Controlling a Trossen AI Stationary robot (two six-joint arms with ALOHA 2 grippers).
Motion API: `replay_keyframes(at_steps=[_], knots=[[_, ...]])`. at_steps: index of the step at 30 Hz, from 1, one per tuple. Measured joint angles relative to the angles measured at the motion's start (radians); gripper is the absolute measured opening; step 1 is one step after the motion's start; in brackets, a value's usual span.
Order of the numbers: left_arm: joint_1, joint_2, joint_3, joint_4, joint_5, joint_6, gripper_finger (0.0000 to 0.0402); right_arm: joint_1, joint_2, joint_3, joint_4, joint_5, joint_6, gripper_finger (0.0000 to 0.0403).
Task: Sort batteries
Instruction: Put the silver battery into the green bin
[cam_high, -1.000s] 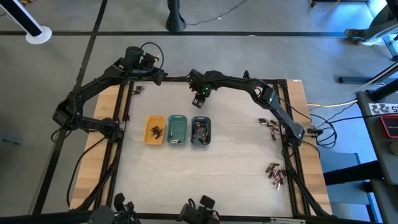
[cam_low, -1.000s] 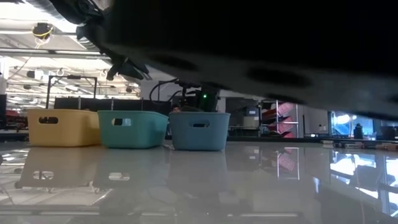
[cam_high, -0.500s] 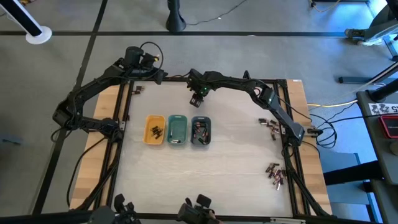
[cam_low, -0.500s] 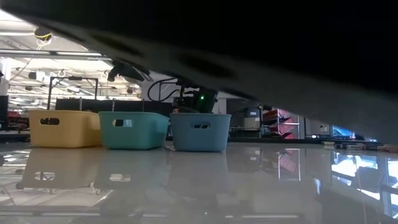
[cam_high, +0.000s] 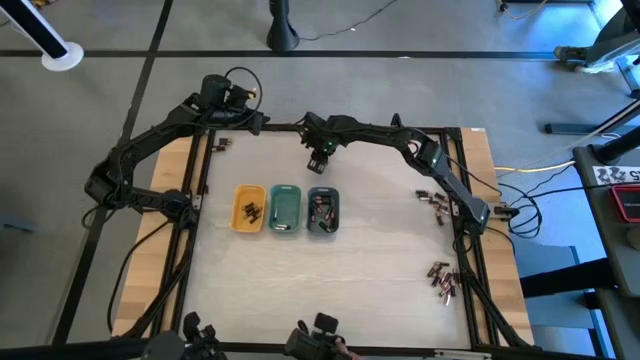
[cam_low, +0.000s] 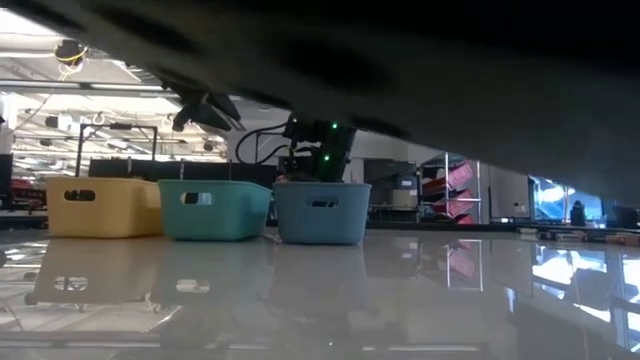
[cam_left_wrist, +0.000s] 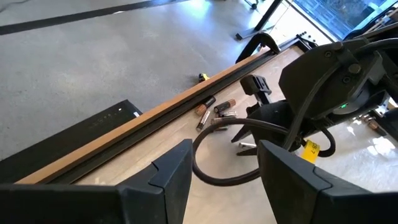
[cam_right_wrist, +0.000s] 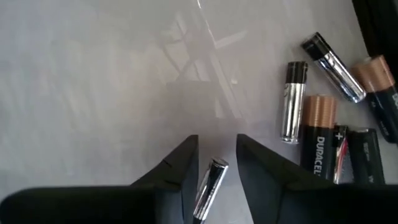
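My right gripper hangs pointing steeply down at the table's far middle, behind the grey-blue tray. Its fingers are open on either side of a silvery battery that lies on the table. More batteries lie close beside it: silvery, dark and copper-topped ones. My left gripper hovers open and empty over the far left corner. A few batteries lie there by the table's edge. The yellow tray and the green tray hold batteries too. My right gripper comes at the silvery battery from above, its fingers along the battery's two long sides. A gap shows between the battery and one finger. Whether the other finger touches it I cannot tell.
Two loose heaps of batteries lie near the table's right edge. The three trays stand in a row left of the table's middle. A dark frame rail runs along the left edge. A dark blurred mass covers the upper part of the low view.
My right gripper has kept its place behind the grey-blue tray and has rolled a little about its own pointing line. The dark mass at the top of the low view has shifted.
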Motion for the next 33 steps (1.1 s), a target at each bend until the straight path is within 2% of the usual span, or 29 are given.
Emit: replay_keyframes(at_steps=[9,13,16,20,29,33], knots=[[0.000,0.000,0.000,0.000,0.000,-0.019,0.0170,0.000,-0.010,0.069,0.058,-0.066,0.017,0.0092],[0.000,0.000,0.000,0.000,0.000,-0.019,0.0170,-0.001,-0.010,0.102,-0.026,-0.063,0.031,0.0092],[0.000,0.000,0.000,-0.001,0.000,-0.019,0.0170,-0.008,-0.010,0.131,-0.153,-0.053,0.059,0.0092],[0.000,0.000,0.000,-0.001,0.000,-0.007,0.0170,-0.029,-0.009,0.137,-0.251,-0.123,0.168,0.0092],[0.000,0.000,0.000,0.001,0.000,0.008,0.0170,-0.032,0.003,0.136,-0.224,-0.148,0.248,0.0093],[0.000,0.000,0.000,0.002,0.000,0.006,0.0170,-0.031,0.003,0.136,-0.228,-0.194,0.277,0.0105]])
